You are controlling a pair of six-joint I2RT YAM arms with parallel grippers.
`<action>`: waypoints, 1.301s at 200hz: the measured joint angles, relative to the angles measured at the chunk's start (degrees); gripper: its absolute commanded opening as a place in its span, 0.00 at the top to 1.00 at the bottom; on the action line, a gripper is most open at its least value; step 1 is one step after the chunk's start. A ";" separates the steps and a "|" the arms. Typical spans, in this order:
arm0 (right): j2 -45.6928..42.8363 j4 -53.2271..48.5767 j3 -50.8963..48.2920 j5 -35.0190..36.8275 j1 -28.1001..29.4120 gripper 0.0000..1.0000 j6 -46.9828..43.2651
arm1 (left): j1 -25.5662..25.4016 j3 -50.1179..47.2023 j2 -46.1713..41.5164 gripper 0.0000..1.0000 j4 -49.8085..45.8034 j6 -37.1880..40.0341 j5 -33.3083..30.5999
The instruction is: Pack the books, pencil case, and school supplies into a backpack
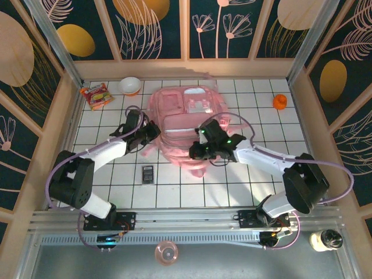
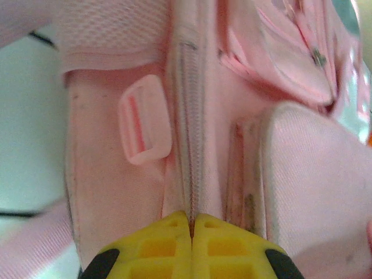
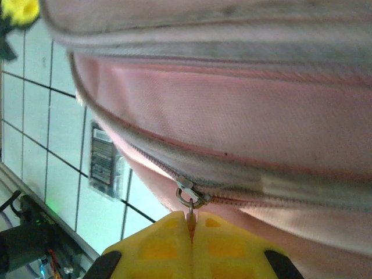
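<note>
A pink backpack lies on the tiled table. The left gripper, fingers pressed together, sits at a zip seam on its left side. The right gripper pinches a zip pull on the near edge. The calculator lies near that edge. A snack packet, bowl and orange thing sit farther back.

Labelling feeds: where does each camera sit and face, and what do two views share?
Top external: above, behind the bases, looking down on table and backpack; both arms show.
Left wrist: on the left gripper, facing the backpack's zip seam; shut fingers.
Right wrist: on the right gripper, shut on the zipper pull.
Shared: calculator, top and right wrist.
</note>
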 measured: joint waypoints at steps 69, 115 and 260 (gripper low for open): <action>10.23 3.13 6.27 -1.25 3.96 1.00 3.48 | 3.04 0.83 -4.00 0.55 3.80 -2.91 0.31; 11.37 3.43 8.33 -1.57 3.96 1.00 3.48 | -2.40 -12.98 -18.60 0.55 3.39 -11.78 2.10; 12.33 2.38 9.27 -0.17 4.52 1.00 2.69 | -7.34 -14.45 -10.12 1.00 7.74 -18.60 1.90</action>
